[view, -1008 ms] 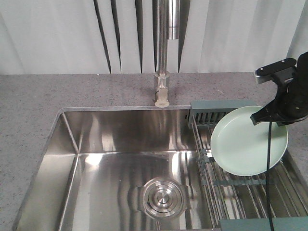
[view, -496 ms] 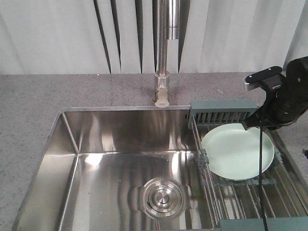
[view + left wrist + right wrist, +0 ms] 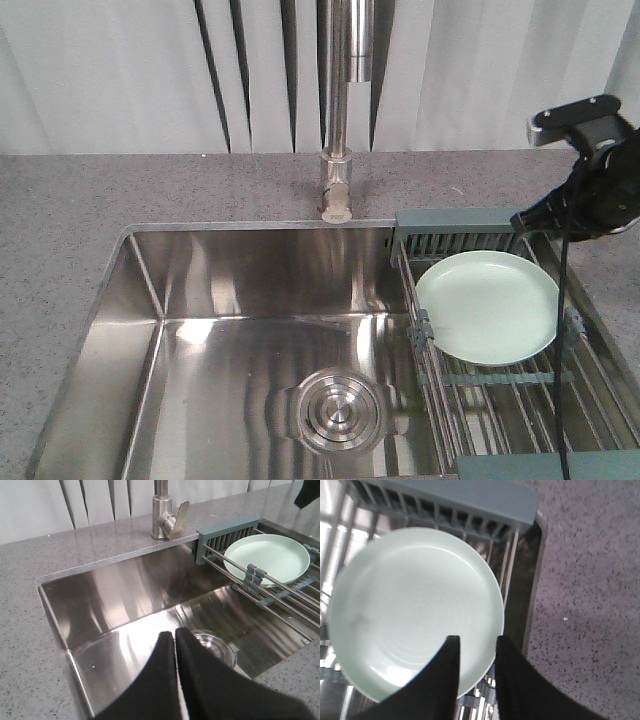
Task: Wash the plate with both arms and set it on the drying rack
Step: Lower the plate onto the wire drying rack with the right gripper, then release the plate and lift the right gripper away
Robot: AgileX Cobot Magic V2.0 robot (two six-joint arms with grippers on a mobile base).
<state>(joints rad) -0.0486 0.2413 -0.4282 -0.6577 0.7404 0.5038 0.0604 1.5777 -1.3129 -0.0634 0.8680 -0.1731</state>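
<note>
— Where is the plate [image 3: 487, 306]?
— Flat on the drying rack [image 3: 520, 385], face up.
— And the right gripper [image 3: 476, 647]?
— Slightly spread above the plate's rim, holding nothing. The left gripper [image 3: 175, 636] is pressed together over the sink [image 3: 200, 350].

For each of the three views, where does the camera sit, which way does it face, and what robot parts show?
Front view: faces the sink and faucet; right arm at right edge.
Left wrist: low over the sink's near edge, looking across it; shut left gripper in foreground.
Right wrist: looks straight down; open right gripper.
All share the plate lying on the drying rack.
</note>
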